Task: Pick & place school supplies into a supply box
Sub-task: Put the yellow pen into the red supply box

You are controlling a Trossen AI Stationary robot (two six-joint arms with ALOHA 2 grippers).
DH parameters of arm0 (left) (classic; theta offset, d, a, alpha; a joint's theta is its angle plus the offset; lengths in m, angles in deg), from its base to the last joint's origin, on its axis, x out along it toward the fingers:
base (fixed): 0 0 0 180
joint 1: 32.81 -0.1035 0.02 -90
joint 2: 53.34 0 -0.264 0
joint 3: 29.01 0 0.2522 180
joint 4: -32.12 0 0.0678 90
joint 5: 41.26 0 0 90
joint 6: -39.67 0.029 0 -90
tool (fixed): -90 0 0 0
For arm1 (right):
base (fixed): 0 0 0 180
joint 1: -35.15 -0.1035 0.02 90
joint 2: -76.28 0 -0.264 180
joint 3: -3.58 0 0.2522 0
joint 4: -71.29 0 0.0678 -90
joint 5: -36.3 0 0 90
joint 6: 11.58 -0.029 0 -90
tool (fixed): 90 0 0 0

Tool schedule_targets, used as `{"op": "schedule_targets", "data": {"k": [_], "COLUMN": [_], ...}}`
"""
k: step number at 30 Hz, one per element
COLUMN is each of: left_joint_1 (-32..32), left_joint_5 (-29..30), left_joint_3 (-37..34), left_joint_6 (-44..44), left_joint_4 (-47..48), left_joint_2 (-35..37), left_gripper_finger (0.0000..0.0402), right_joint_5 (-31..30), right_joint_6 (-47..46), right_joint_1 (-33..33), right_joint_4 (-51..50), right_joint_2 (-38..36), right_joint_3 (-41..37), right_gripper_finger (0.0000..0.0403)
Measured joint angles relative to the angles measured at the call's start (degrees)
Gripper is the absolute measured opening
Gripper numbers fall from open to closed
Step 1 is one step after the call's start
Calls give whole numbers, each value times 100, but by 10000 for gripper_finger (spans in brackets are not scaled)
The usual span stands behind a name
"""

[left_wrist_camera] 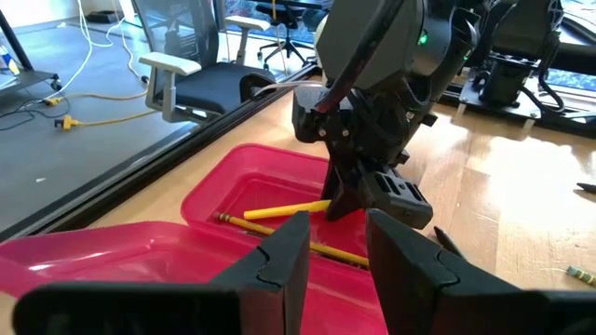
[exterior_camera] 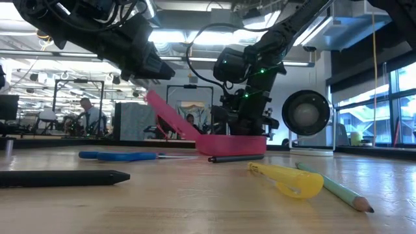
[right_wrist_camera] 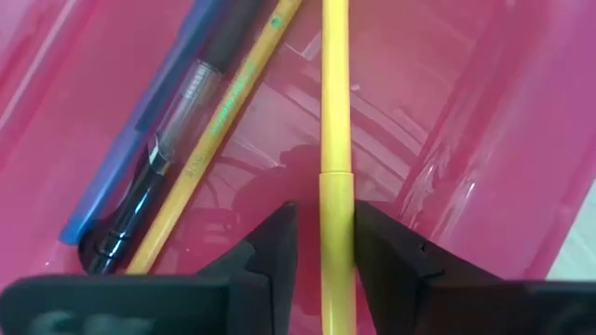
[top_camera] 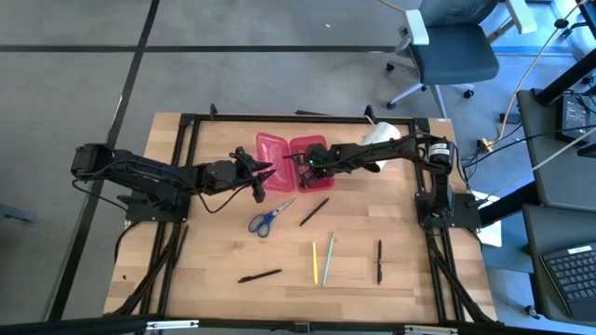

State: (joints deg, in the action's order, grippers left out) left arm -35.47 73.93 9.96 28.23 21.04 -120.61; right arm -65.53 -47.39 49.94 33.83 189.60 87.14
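While the right gripper [top_camera: 313,161] dips into the box [top_camera: 291,160], pens wait on the table [top_camera: 214,251].

Starting at 9 o'clock, the left gripper [top_camera: 262,179] hangs beside the box's raised half, its fingers [left_wrist_camera: 279,263] a little apart with nothing between them. Next comes the pink box near 12 o'clock, lying open. Inside it are a yellow pen [right_wrist_camera: 334,140], a yellow pencil [right_wrist_camera: 219,130], a blue pen [right_wrist_camera: 140,130] and a clear pen [right_wrist_camera: 177,140]. The right gripper's fingers [right_wrist_camera: 270,256] sit on each side of the yellow pen; I cannot tell if they pinch it. Below the box lie the scissors [top_camera: 270,217] and a black pen [top_camera: 314,210]. Toward 6 o'clock lie another black pen [top_camera: 260,275], a yellow marker [top_camera: 315,262] and a green pencil [top_camera: 329,258]. Toward 5 o'clock lies a third black pen [top_camera: 379,261].
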Motion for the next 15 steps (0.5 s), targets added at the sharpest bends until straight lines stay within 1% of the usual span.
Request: {"op": "schedule_targets", "data": {"k": [8, 15], "left_joint_1": [0, 0], "left_joint_5": [0, 0], "left_joint_3": [0, -2], "left_joint_6": [0, 0], "left_joint_4": [4, 72], "left_joint_2": [0, -2], "left_gripper_finger": [103, 103], "right_joint_5": [-20, -564], "right_joint_6": [2, 32], "right_joint_1": [0, 0], "right_joint_4": [25, 70], "right_joint_2": [-51, -70], "right_joint_3": [0, 50], "right_gripper_finger": [117, 118]}}
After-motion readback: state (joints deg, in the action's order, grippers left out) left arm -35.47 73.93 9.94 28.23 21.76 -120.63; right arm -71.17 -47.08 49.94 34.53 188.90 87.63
